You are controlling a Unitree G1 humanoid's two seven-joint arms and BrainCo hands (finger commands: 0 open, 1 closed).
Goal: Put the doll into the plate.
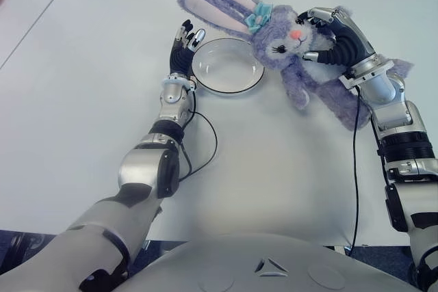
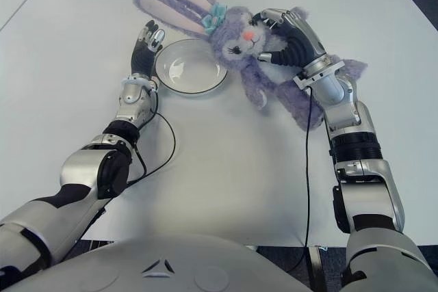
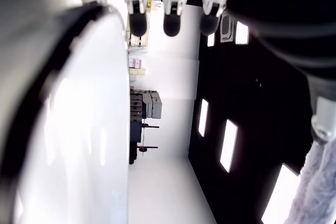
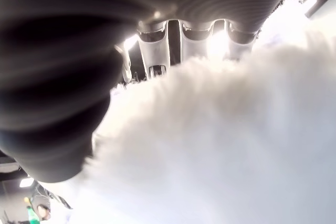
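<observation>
**Doll gripped beside plate: transfer risks**

Eye views: the right hand (image 1: 335,35) is closed around the doll (image 1: 287,42), which is held above the table (image 1: 68,100) just beside the plate (image 1: 227,66), not in it. The left hand (image 1: 183,44) touches the plate's left rim.

Left wrist view: fingers (image 3: 172,22) extended, holding nothing.

Right wrist view: fingers (image 4: 157,56) press into plush.

Risk: trailing limbs or ears may snag the rim and shift the plate; soft plush may slip.

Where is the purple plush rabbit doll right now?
In the eye views, the purple plush rabbit doll is held above the white table just right of the white round plate, gripped by the right robot hand.
</observation>
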